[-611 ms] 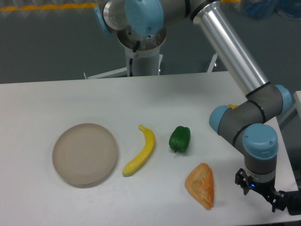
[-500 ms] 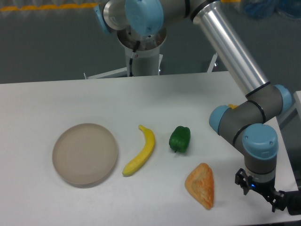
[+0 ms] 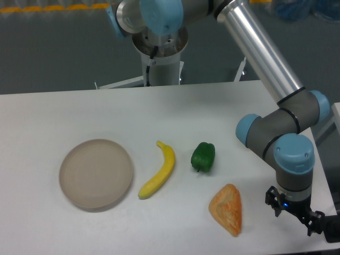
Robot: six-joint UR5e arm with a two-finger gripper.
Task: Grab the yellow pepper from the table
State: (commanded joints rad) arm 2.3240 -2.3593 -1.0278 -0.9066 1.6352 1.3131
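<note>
Behind the far edge of the table (image 3: 79, 114) lies a dull grey floor (image 3: 53, 48) in flat, even light. A yellow-orange strip (image 3: 48, 7) runs along the top left of the view. Something blue (image 3: 297, 9) sits blurred beyond the far right corner.

Only the arm (image 3: 276, 127) has moved — the objects on the table (image 3: 106, 106) lie as before. The grey elbow link with its blue caps now sits a little higher and more to the right in the camera view than half a second ago, and the silver tube above it has shifted the same way. The blue-capped wrist (image 3: 293, 155) has also gone slightly up. The black gripper (image 3: 295, 211) at the lower right edge is about where it was before, near the table's right border. In the earlier pictures a small yellow patch showed behind the elbow — now the arm covers it.
</note>
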